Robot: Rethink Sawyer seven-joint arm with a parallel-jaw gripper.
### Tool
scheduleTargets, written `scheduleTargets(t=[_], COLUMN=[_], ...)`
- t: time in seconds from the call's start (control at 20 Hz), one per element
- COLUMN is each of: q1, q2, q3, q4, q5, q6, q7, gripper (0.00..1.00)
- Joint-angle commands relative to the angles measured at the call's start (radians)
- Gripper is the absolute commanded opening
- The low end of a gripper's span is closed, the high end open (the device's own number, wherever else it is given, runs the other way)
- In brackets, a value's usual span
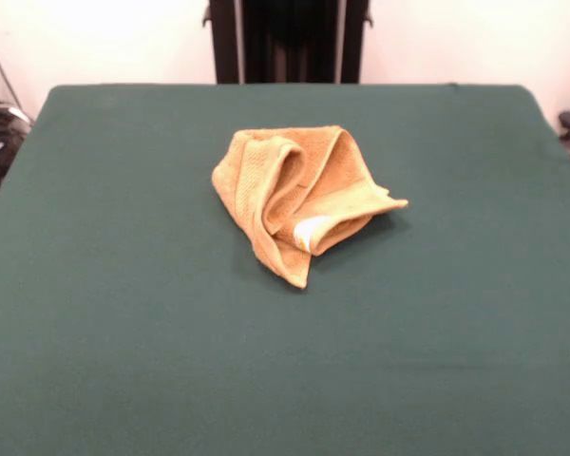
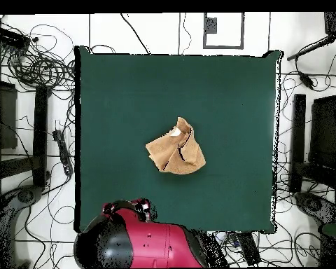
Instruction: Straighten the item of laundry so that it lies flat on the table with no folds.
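The small orange-tan terry hand towel [image 1: 299,195] lies crumpled near the middle of the large rectangular table covered in dark green cloth [image 1: 123,332], bunched into a rough heap with several thick folds rolled over one another, one pointed corner sticking out to the side and a bit of white label [image 1: 311,231] showing in the fold near the camera. The red and black robot arm [image 2: 139,242] sits drawn back at its own edge of the table in the overhead view, well apart from the towel; its gripper is not visible in the front view. Nothing is flattened yet, so this looks like the opening step: the next move calls for reaching in, pinching a free corner and pulling it outward
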Motion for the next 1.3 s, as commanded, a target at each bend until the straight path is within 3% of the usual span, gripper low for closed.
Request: scheduleTargets(t=[0.05, 0.9, 1.3], q1=[0.021, -0.018, -0.017], q2=[0.133, 0.325, 0.477], q3=[0.020, 0.055, 0.053], q4=[0.030, 0.066, 0.059], q5=[-0.012, -0.003, -0.029], q6=[-0.124, -0.355, -0.510], q7=[0.220, 0.192, 0.198], gripper=[1.00, 1.00, 1.00])
